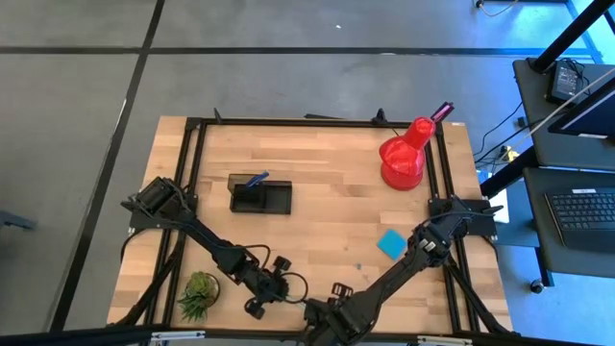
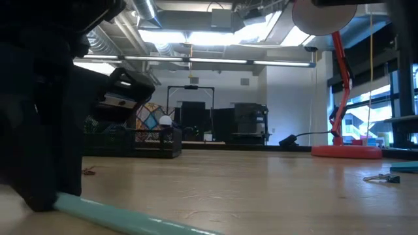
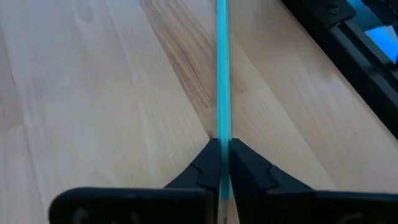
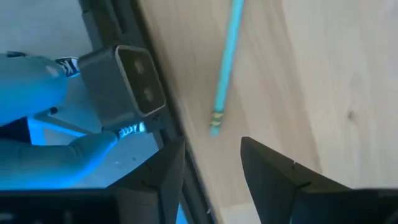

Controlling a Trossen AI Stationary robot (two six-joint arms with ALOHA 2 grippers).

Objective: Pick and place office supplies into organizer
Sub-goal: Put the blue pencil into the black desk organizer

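A long teal pencil point(image 3: 222, 68) lies on the wooden table near its near edge. In the low view the pencil point(image 2: 130, 219) runs out from under my left gripper point(image 2: 39, 192). My left gripper point(image 3: 222, 163) is shut on it. My right gripper point(image 4: 211, 163) hangs open above the table's near edge, just short of the pencil's eraser end point(image 4: 215, 126), touching nothing. The black organizer point(image 1: 259, 195) stands toward the far left with a blue item point(image 1: 256, 180) sticking out of it. A cyan sticky-note pad point(image 1: 391, 243) lies flat at the right. My left gripper pinches the pencil's shaft point(image 3: 222, 134) between its two fingertips, one on each side. The fingers come slanting down from the table's left side. The pencil runs on away from the fingertips, and its free length point(image 2: 150, 223) lies along the table top.
A red desk lamp point(image 1: 404, 159) stands at the far right and a small green plant point(image 1: 199, 293) at the near left. A small item point(image 2: 382, 177) lies near the pad. A grey camera box point(image 4: 134, 81) sits just off the near edge.
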